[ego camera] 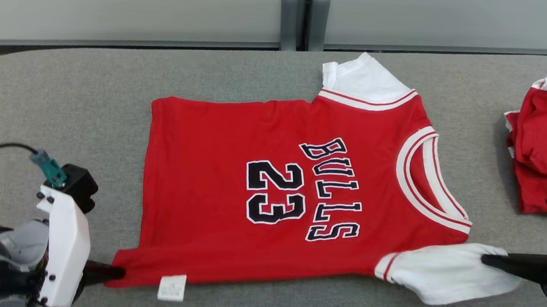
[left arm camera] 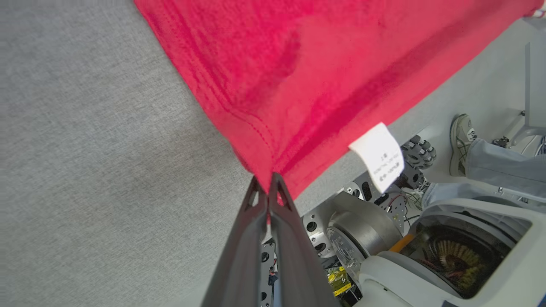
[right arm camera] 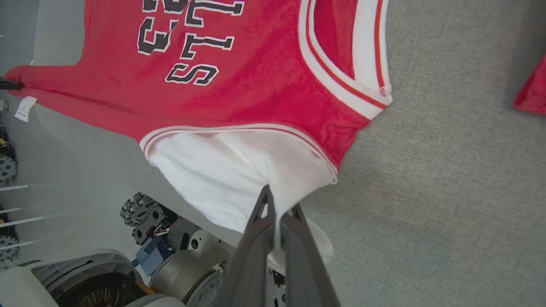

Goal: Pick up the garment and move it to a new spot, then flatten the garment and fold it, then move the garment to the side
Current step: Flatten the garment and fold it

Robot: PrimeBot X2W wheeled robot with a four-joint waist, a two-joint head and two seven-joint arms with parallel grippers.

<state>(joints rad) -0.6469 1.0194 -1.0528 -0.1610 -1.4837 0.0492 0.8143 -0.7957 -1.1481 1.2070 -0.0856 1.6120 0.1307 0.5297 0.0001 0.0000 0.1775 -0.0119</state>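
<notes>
The garment (ego camera: 233, 179) is a red jersey with white sleeves, printed BULLS 23, spread on the grey table (ego camera: 66, 91) with its collar to the right. My left gripper (ego camera: 118, 272) is shut on its near hem corner (left arm camera: 264, 170), beside a white care label (left arm camera: 379, 157). My right gripper (ego camera: 487, 260) is shut on the near white sleeve (right arm camera: 239, 170). In both wrist views the jersey's near edge (right arm camera: 94, 115) is lifted over the table's front edge.
A second red and white garment (ego camera: 546, 143) lies bunched at the table's right end. A wall panel (ego camera: 293, 10) runs behind the table. Below the front edge are my wheeled base (left arm camera: 384, 238) and a person's shoe (left arm camera: 463, 140).
</notes>
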